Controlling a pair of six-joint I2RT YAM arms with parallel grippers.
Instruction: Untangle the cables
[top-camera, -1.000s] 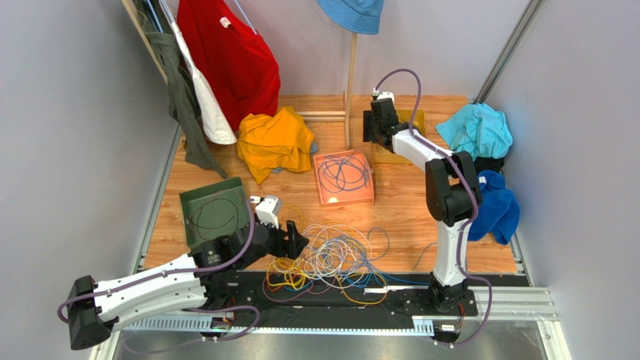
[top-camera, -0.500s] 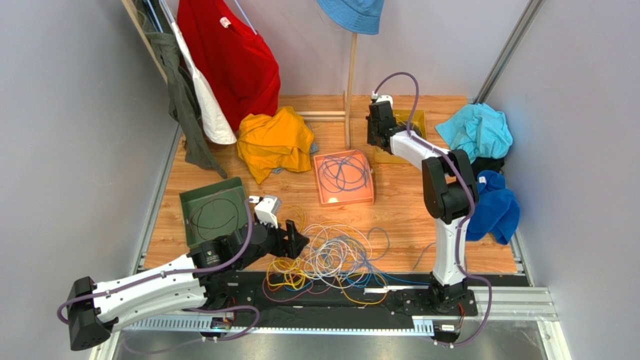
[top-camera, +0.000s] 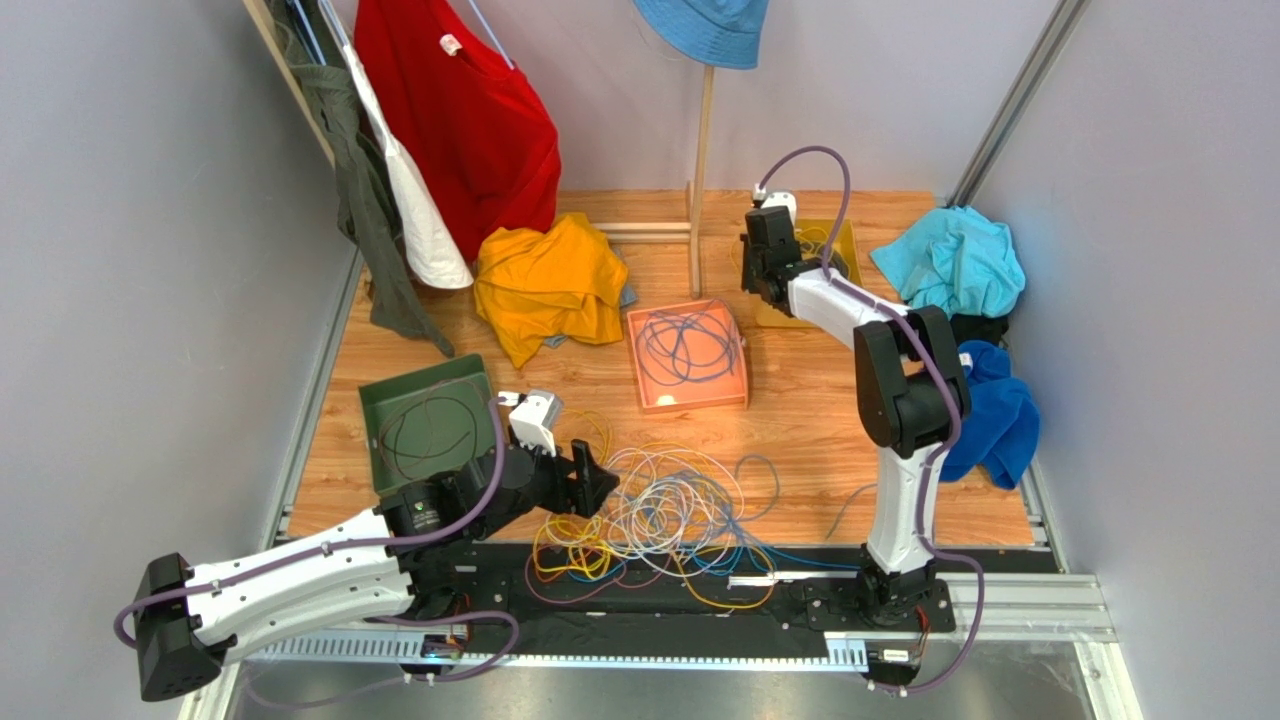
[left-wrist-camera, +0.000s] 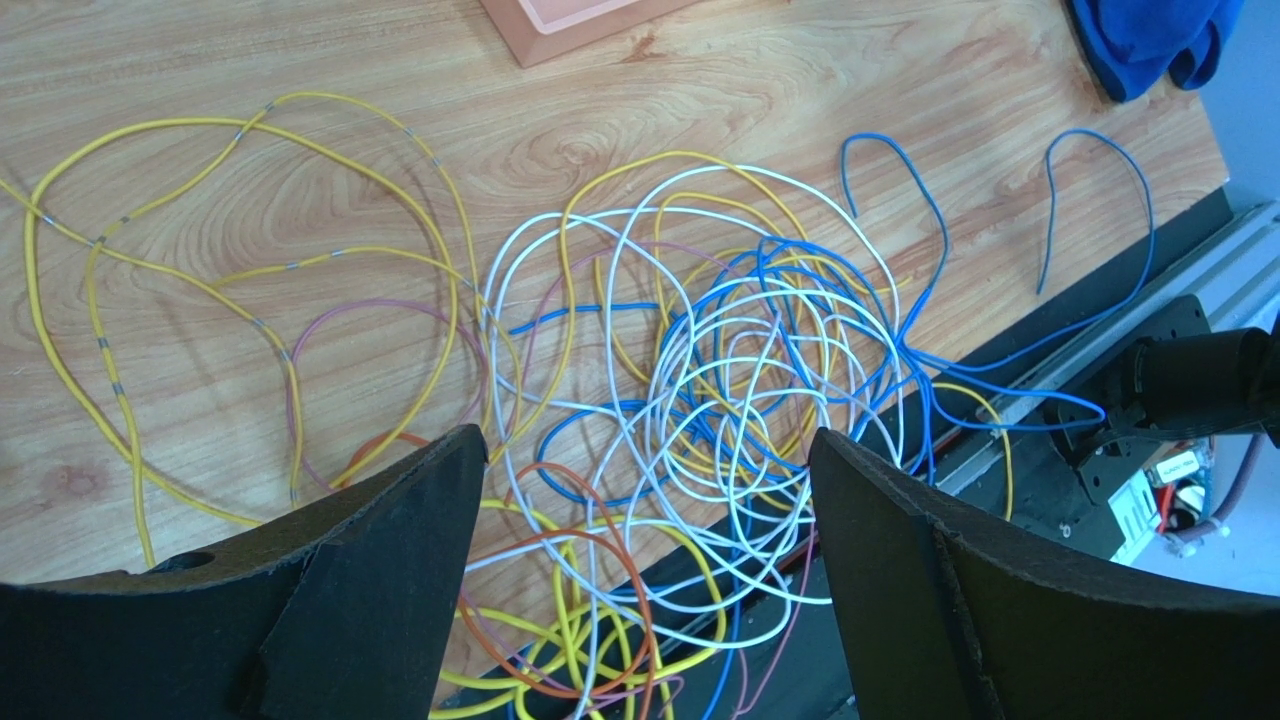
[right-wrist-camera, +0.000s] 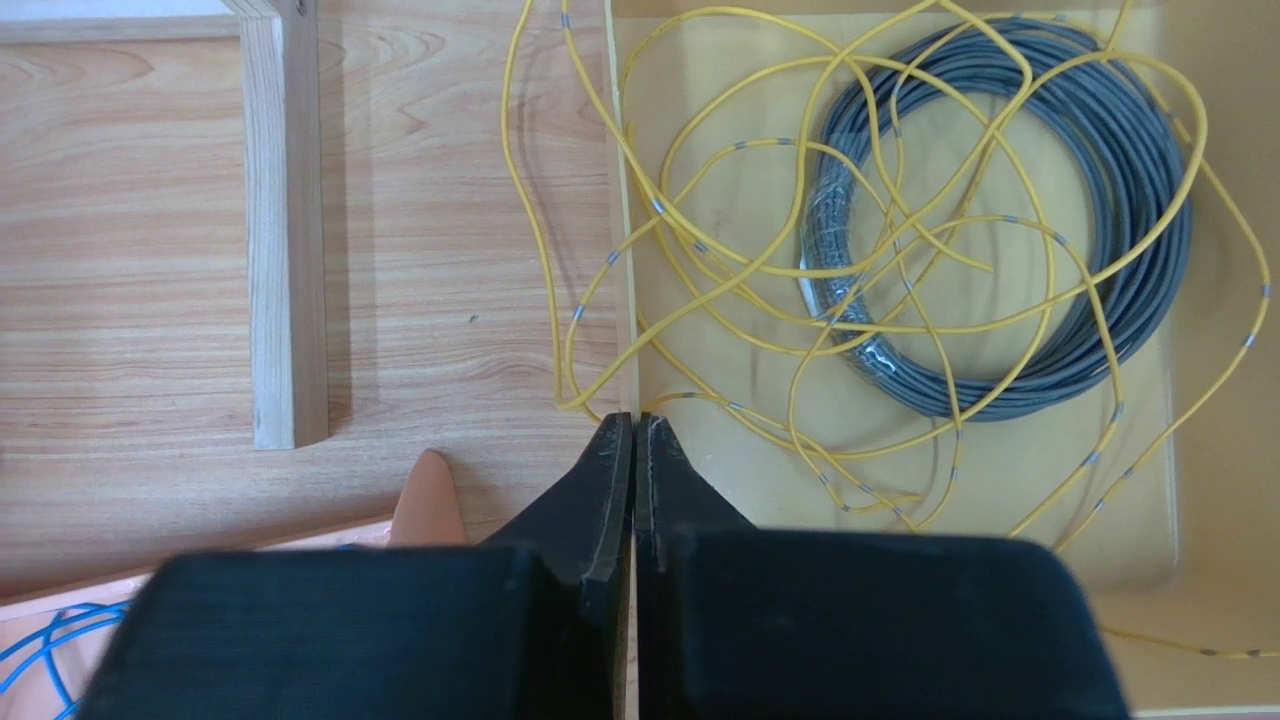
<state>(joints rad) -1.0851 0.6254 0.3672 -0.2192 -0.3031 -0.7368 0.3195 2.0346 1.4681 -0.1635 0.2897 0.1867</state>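
Left claw (left-wrist-camera: 646, 450): spread wide and empty, hanging over the heap. It is probably placed there to pick one strand.
Right claw (right-wrist-camera: 634, 428): fingers pressed together with nothing visible between them, its tips at the near wall of the yellow tray (right-wrist-camera: 962, 600).
Cables (left-wrist-camera: 721, 375): a knot of white, blue, yellow and orange strands lying on the bench (top-camera: 812, 420), directly beneath and just ahead of the left claw.
Why trays: the green tray (top-camera: 383, 405) behind the left claw holds a dark loop, and the orange tray (top-camera: 654, 393) ahead of it holds blue. This looks like sorting by colour.
Yellow cable (right-wrist-camera: 577, 312): draped loosely ahead of the right claw over a grey coil (right-wrist-camera: 1142, 225), with one loop spilling over the tray wall onto the bench — seemingly only half put away.
Long axis: the heap has no single heading. Its widest run lies crosswise to the left claw, from finger to finger.
Loose ends: blue tails stray off to the left claw's right side — yellow loops to its left.
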